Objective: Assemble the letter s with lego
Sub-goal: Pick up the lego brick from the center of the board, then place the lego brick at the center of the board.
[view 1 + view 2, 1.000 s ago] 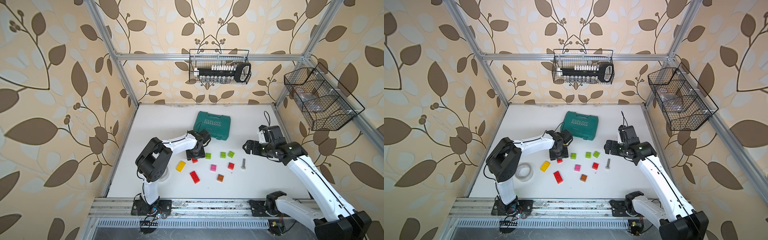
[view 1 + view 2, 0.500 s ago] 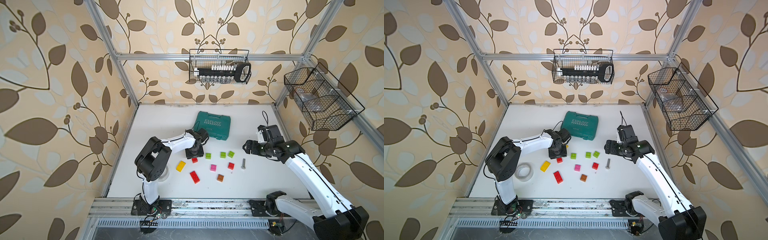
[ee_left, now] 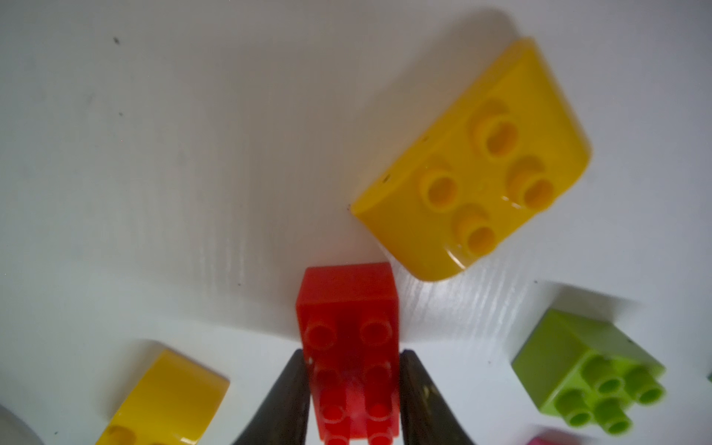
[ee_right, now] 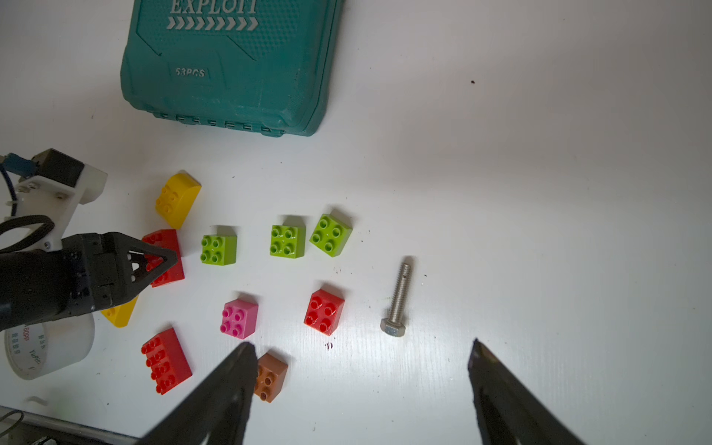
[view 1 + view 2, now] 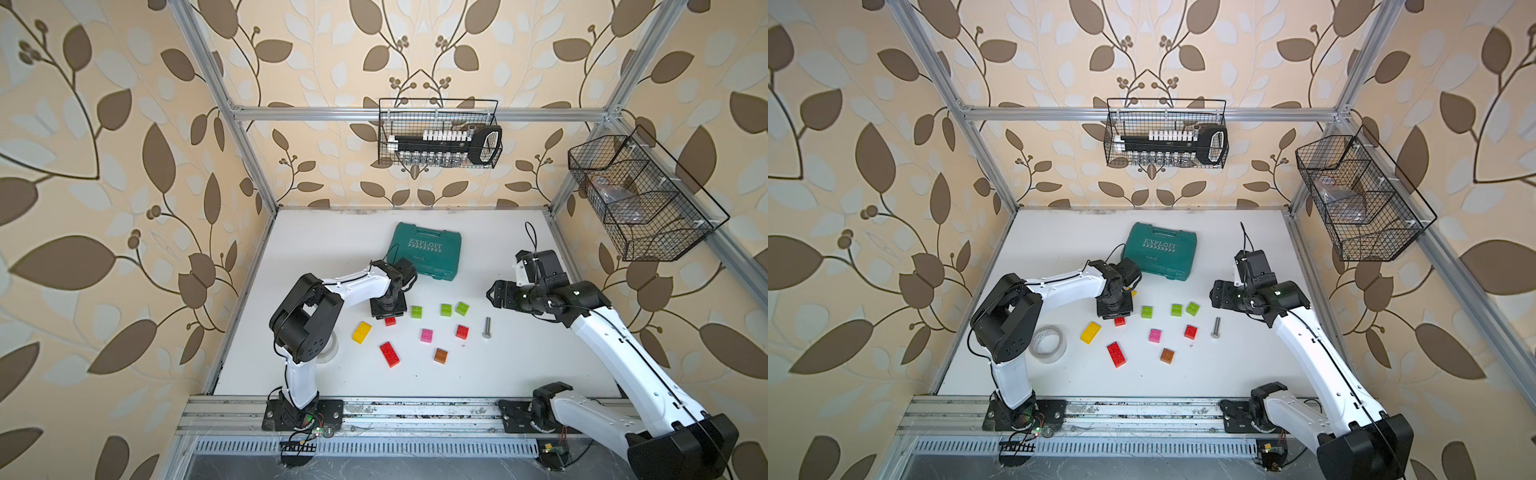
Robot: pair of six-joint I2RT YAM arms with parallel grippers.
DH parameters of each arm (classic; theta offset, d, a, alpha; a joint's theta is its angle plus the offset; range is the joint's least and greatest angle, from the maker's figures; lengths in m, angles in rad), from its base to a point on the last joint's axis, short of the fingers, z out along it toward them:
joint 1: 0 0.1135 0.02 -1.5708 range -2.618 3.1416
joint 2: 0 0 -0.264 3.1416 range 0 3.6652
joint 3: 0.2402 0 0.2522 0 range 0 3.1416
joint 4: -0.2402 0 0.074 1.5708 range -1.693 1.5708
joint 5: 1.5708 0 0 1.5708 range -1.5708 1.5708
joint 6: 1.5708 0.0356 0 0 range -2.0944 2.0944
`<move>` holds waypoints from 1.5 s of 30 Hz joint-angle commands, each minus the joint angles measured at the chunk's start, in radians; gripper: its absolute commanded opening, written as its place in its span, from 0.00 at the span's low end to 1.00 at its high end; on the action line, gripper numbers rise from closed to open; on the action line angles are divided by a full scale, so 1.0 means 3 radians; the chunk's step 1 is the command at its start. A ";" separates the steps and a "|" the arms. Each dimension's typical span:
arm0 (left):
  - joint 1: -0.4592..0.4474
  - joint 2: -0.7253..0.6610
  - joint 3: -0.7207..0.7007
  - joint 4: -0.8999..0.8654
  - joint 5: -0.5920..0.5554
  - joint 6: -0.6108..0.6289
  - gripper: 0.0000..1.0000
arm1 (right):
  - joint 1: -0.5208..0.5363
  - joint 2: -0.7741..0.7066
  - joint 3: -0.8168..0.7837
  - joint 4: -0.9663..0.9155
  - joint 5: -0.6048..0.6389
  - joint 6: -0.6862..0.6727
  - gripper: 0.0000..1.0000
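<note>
Both flanks of the long red brick [image 3: 348, 308] sit pinched in the left hand [image 3: 352, 358] (right hand [image 4: 361, 345] hangs spread, empty); best lifted straight up, clearing the adjacent curved yellow brick [image 3: 474, 165].

red brick [image 3: 348, 308]: smooth, glossy plastic
yellow brick [image 3: 474, 165]: shiny plastic, bright highlights (dark specks along one edge)
bolt [image 4: 398, 300]: bare metal, dull silver, threaded shank
case [image 4: 231, 65]: teal plastic, matt, stippled panels
table [image 4: 539, 192]: white, smooth, faint streaky sheen
left gripper [image 3: 353, 352] fingers [image 3: 287, 400]: matt black, slightly rough
tape roll [image 4: 73, 346]: pale translucent film, printed core
wire basket [image 5: 386, 124]: thin black metal wire
</note>
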 commanded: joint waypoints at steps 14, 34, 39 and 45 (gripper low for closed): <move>-0.0350 -0.0862 0.0336 -0.0579 0.0605 0.1866 0.25 | 0.0014 -0.0534 -0.0270 0.0435 -0.0385 -0.0472 0.63; -0.0530 -0.0331 0.0337 -0.0732 0.0306 0.4582 0.16 | 0.0076 -0.0901 -0.0506 0.0548 -0.0262 -0.0798 0.63; -0.0505 -0.0163 0.0225 -0.0469 0.0348 0.4662 0.21 | 0.0109 -0.0884 -0.0497 0.0545 -0.0235 -0.0834 0.63; -0.0469 -0.0094 0.0125 -0.0264 0.0394 0.4797 0.23 | 0.0148 -0.0839 -0.0473 0.0533 -0.0221 -0.0865 0.63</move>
